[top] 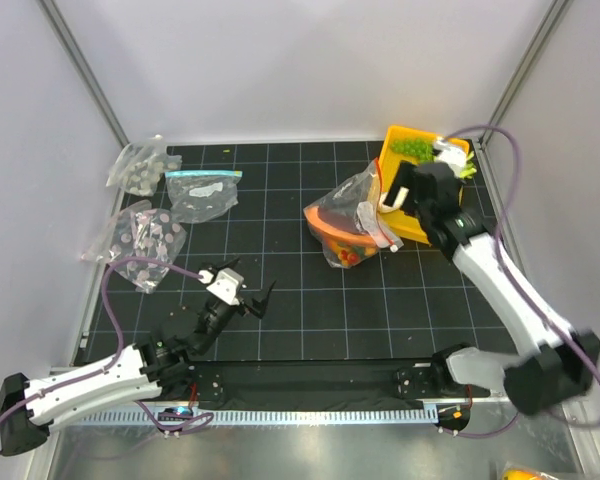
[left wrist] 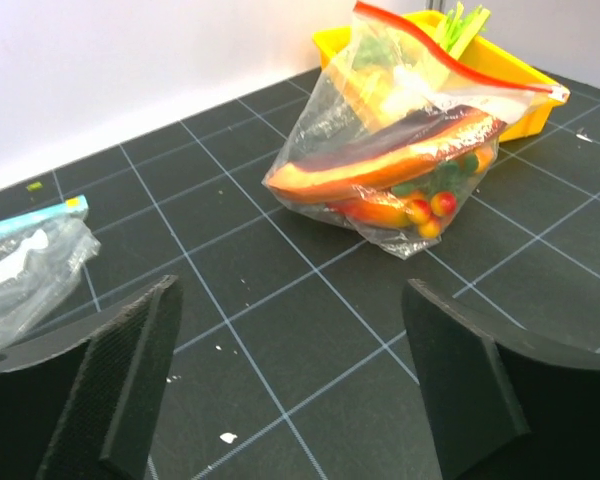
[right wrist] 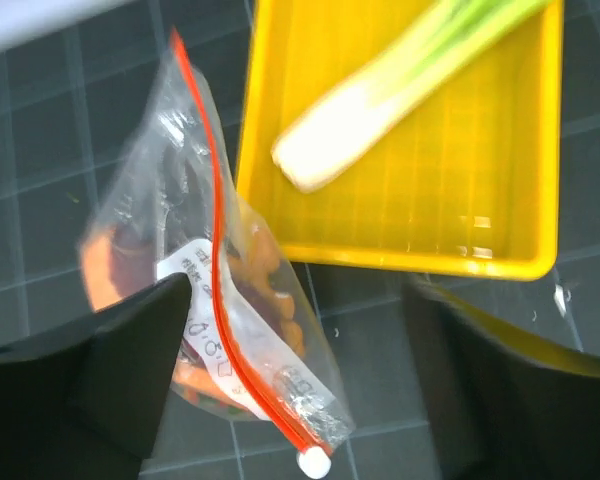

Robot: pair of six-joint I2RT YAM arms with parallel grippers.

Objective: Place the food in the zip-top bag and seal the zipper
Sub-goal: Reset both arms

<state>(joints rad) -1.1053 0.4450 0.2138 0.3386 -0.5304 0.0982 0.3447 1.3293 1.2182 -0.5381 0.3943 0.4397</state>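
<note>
The zip-top bag [top: 346, 224] stands on the black mat, leaning on a yellow tray [top: 427, 228]. Inside it are the food pieces [left wrist: 380, 172]: an orange carrot piece, a dark-red slab, and small red and green bits. Its orange-red zipper [right wrist: 217, 210] runs down to a white slider [right wrist: 315, 462]. My right gripper [right wrist: 300, 350] hovers open above the tray's edge, beside the bag. The strip lies below the fingers without touching them. My left gripper [left wrist: 290, 370] is open and empty over bare mat, well short of the bag [left wrist: 400, 150].
The yellow tray [right wrist: 400, 255] holds a green onion stalk [right wrist: 380, 100] and green bits [top: 412, 147]. A clear bag with a light-blue strip [top: 202, 192] and two clear bags of grey dotted pieces [top: 138, 166] [top: 140, 236] lie at the far left.
</note>
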